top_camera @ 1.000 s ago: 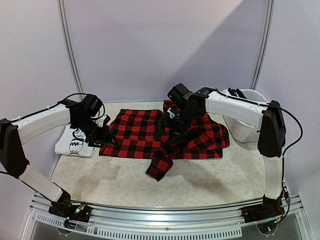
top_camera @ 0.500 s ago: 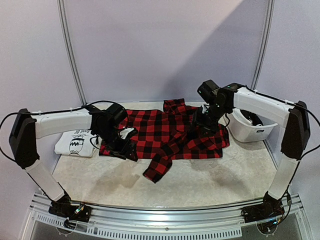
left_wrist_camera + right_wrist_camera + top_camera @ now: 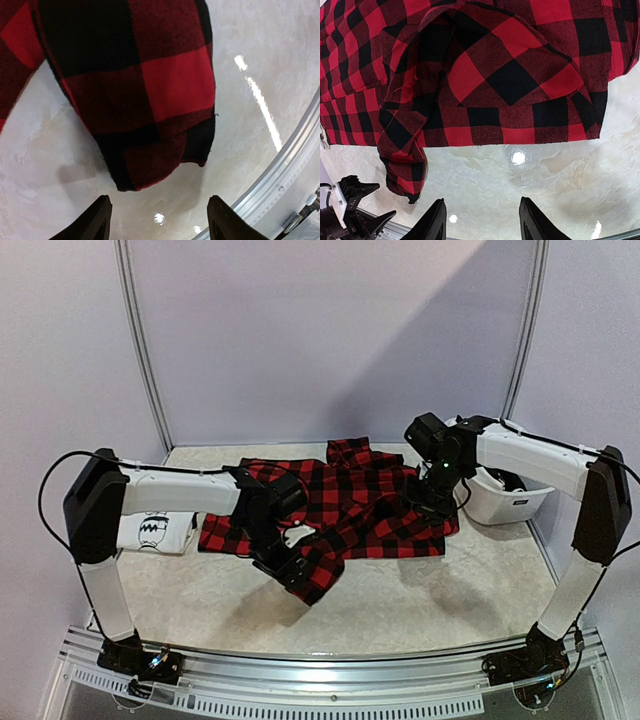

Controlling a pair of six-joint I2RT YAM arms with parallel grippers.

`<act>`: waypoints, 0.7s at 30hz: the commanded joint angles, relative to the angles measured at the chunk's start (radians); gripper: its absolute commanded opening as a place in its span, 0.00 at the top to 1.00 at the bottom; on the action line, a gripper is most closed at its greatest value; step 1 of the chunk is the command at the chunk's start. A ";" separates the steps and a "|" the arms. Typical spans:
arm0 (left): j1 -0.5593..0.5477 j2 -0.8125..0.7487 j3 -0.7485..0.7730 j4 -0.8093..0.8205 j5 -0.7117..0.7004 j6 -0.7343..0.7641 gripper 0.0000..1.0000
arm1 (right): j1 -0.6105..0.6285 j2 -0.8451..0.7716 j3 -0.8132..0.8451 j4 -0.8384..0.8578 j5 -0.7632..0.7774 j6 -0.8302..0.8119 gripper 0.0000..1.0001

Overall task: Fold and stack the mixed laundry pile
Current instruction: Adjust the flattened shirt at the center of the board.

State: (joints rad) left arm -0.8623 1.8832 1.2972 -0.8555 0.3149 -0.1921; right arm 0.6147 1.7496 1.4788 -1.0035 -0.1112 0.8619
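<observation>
A red-black plaid shirt [image 3: 345,502] from the mixed laundry pile lies spread across the middle of the table, one sleeve [image 3: 322,575] trailing toward the near edge. My left gripper [image 3: 287,564] hovers just over that sleeve's cuff [image 3: 150,95]. In the left wrist view it [image 3: 160,222] is open, with bare tabletop between its fingers. My right gripper [image 3: 433,500] hangs over the shirt's right side. In the right wrist view it [image 3: 482,217] is open just off the shirt's hem [image 3: 520,132], holding nothing. A folded white T-shirt [image 3: 155,532] with black print lies at the far left.
A white plastic tub [image 3: 497,498] with dark items in it stands at the right, behind the right forearm. The metal rail [image 3: 295,165] of the near table edge runs close to the left gripper. Marbled tabletop [image 3: 420,595] lies between shirt and rail.
The left arm swept right along the shirt's near edge to the sleeve cuff. The right arm moved from the shirt's middle to its right side. Both grippers' jaws narrowed slightly.
</observation>
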 commanded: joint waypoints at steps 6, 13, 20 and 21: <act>-0.053 0.096 0.050 -0.008 -0.240 -0.029 0.37 | -0.007 -0.025 -0.013 -0.037 0.032 -0.022 0.52; -0.057 0.140 0.034 0.063 -0.216 -0.062 0.65 | -0.007 -0.066 -0.057 -0.057 0.043 -0.024 0.52; -0.061 0.059 0.051 0.044 -0.307 -0.047 1.00 | -0.006 -0.104 -0.108 -0.050 0.053 -0.016 0.53; -0.061 0.041 0.062 0.028 -0.358 -0.039 1.00 | -0.007 -0.111 -0.115 -0.047 0.055 -0.014 0.54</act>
State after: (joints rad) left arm -0.9112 1.9846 1.3334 -0.8089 0.0776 -0.2466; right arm 0.6140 1.6817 1.3911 -1.0416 -0.0826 0.8482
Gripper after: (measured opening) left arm 0.015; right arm 0.468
